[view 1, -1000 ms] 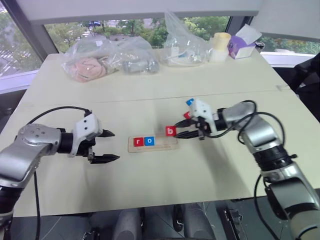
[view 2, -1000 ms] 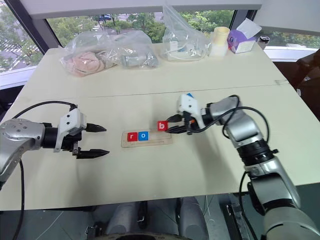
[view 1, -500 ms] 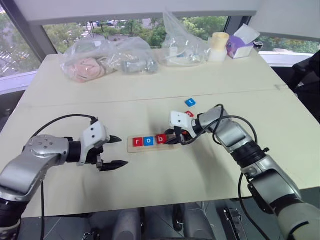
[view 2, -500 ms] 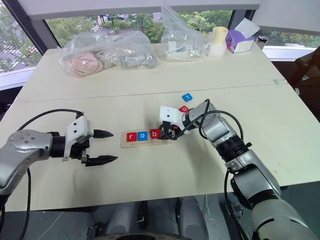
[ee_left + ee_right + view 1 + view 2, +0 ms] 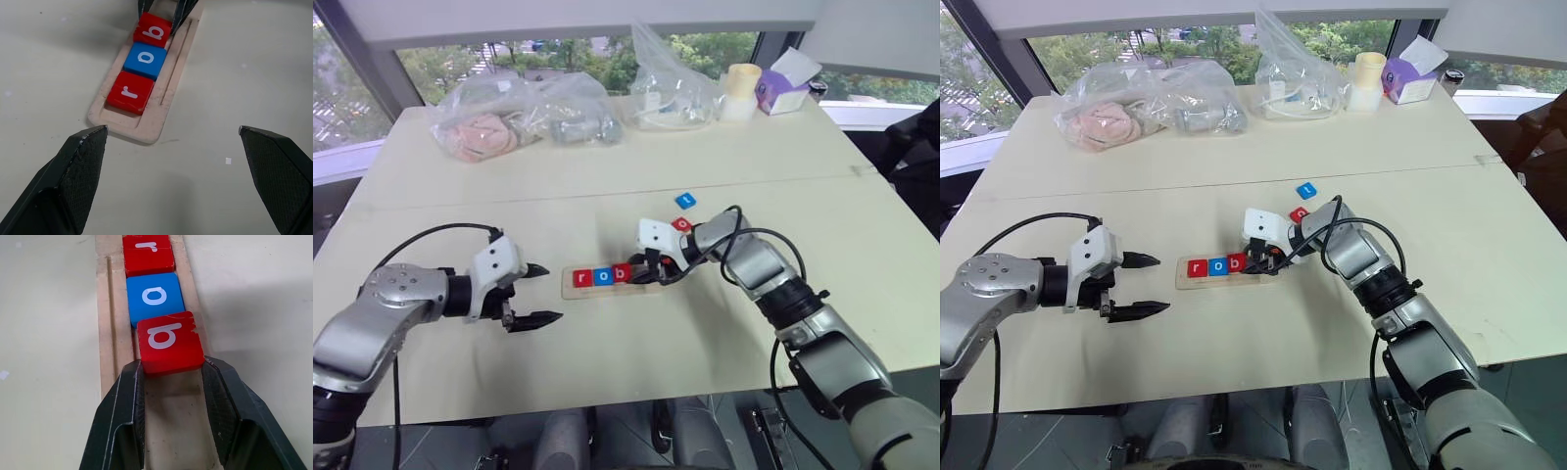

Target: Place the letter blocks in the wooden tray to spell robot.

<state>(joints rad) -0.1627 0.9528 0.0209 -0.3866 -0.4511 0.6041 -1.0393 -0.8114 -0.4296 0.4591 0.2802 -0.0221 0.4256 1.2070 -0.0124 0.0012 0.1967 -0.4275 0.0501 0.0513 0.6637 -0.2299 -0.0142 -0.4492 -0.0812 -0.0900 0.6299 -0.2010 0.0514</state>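
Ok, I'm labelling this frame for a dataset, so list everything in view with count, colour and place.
wooden tray: one, pale wood, middle of the table.
r block: one, red, first in the tray.
o block: one, blue, second in the tray.
b block: one, red, third in the tray, slightly askew, between the right gripper's fingers.
blue block: one, loose on the table beyond the tray.
red block: one, loose, partly hidden behind the right gripper.
plastic bags: three, clear, far side of the table.
tissue box: one, purple, far right corner.
cream roll: one, beside the box.
table: one, pale.
left gripper: open, left of the tray.
right gripper: shut on the b block.
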